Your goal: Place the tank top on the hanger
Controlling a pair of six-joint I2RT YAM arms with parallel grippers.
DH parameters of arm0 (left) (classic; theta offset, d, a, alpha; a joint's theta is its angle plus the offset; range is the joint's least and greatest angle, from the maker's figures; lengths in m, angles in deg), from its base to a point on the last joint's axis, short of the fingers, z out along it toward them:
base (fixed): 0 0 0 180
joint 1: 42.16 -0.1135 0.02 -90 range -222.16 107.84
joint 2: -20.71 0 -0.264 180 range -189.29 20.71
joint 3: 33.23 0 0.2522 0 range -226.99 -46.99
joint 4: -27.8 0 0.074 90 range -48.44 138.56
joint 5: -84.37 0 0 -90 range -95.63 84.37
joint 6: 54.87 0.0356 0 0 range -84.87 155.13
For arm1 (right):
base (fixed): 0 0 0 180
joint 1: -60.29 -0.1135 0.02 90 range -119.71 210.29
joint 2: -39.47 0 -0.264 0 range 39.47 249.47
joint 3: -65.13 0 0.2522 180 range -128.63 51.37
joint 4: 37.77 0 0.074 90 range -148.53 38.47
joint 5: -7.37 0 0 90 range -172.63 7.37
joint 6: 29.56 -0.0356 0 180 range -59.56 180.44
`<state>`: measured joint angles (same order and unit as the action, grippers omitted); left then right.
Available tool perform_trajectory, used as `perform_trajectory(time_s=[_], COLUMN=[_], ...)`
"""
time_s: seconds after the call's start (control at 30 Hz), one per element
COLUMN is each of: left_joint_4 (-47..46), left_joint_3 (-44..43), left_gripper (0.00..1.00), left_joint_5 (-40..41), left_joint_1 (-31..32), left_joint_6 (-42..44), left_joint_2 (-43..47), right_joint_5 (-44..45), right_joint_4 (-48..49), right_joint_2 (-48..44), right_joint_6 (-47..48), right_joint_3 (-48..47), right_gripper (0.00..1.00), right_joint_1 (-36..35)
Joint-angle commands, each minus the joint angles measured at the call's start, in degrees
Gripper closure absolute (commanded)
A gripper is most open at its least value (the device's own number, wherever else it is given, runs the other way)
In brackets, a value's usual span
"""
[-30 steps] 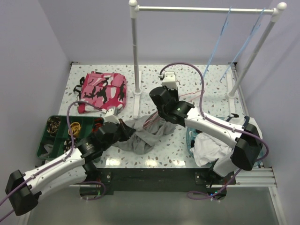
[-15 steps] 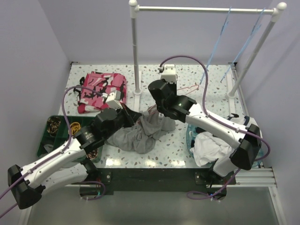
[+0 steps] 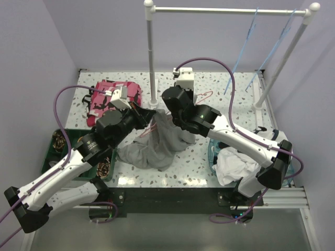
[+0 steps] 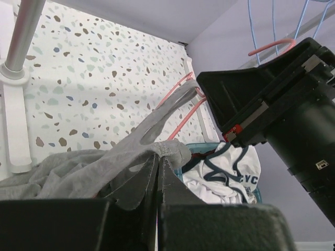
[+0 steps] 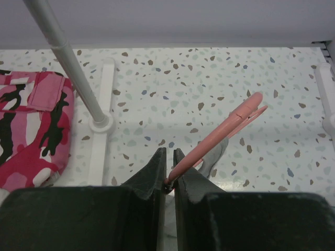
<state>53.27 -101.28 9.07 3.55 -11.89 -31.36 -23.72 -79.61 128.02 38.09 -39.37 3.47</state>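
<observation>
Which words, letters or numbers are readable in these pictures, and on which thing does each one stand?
"CYC": dark letters on the white garment, seen in the left wrist view; any further letters are hidden in the folds.
Small label on the right arm: too small to read.
No other text is visible in any view.

the tank top (image 3: 154,145) is plain grey. the hanger (image 5: 220,137) is pink. the cloth (image 3: 112,99) is pink, black and white camouflage. the table (image 3: 246,112) is white with brown and blue-grey speckles. the shirt (image 4: 225,170) is white with dark, possibly navy, lettering. the tray (image 3: 51,159) is green.
</observation>
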Motion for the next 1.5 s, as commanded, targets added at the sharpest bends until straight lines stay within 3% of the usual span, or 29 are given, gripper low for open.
perform_trajectory(time_s=[0.0, 0.03, 0.13, 0.17, 0.23, 0.27, 0.4, 0.5, 0.77, 1.2, 1.3, 1.47], left_joint_4=[-0.11, 1.20, 4.02, 4.72, 7.53, 8.67, 11.49, 17.01, 18.00, 15.37, 13.44, 8.08], left_joint_3=[-3.64, -3.99, -3.90, -4.16, -5.48, -7.14, -10.75, -14.35, -12.60, -7.95, -6.28, -3.82], left_gripper=[0.92, 0.92, 0.76, 0.63, 0.58, 0.49, 0.43, 0.44, 0.43, 0.44, 0.48, 0.68], left_joint_5=[-0.19, -0.02, 0.68, 0.77, 0.59, 0.77, -4.03, -5.12, -11.36, -13.38, -13.12, -12.51], left_joint_1=[-1.15, -1.24, -1.24, -1.24, -1.33, -1.33, -1.24, -1.24, -0.89, 0.96, 1.04, 1.57], left_joint_6=[3.43, 3.52, 5.10, 6.93, 10.53, 11.68, 19.50, 24.95, 32.78, 34.90, 34.63, 33.84], left_joint_2=[-0.31, -0.31, 1.79, 3.02, 3.73, 4.34, 4.01, -1.00, -7.24, -9.27, -9.19, -8.22], right_joint_5=[0.76, 1.20, 1.99, 1.91, 1.73, 1.73, 1.11, 0.68, -0.38, -0.47, -0.47, -0.47], right_joint_4=[-0.40, -0.66, -1.63, -1.20, -1.28, -1.37, -2.33, -2.69, -2.86, -2.51, -2.51, -2.51], right_joint_2=[-0.31, -0.14, -0.48, -0.75, -1.19, -1.19, -0.84, -1.01, -1.37, -0.66, -0.58, -0.84], right_joint_6=[-0.86, -0.33, 1.51, 1.87, 2.48, 2.49, 3.27, 3.71, 4.33, 4.86, 4.86, 4.77], right_joint_3=[-3.30, -4.96, -6.55, -6.47, -5.94, -5.85, -6.64, -6.73, -6.47, -6.73, -6.73, -6.29], right_gripper=[1.00, 1.00, 1.00, 1.00, 1.00, 1.00, 1.00, 1.00, 1.00, 1.00, 1.00, 1.00], right_joint_1=[-1.01, -1.54, -1.72, -1.72, -1.72, -1.81, -1.72, -1.81, -1.89, -1.89, -1.89, -1.89])
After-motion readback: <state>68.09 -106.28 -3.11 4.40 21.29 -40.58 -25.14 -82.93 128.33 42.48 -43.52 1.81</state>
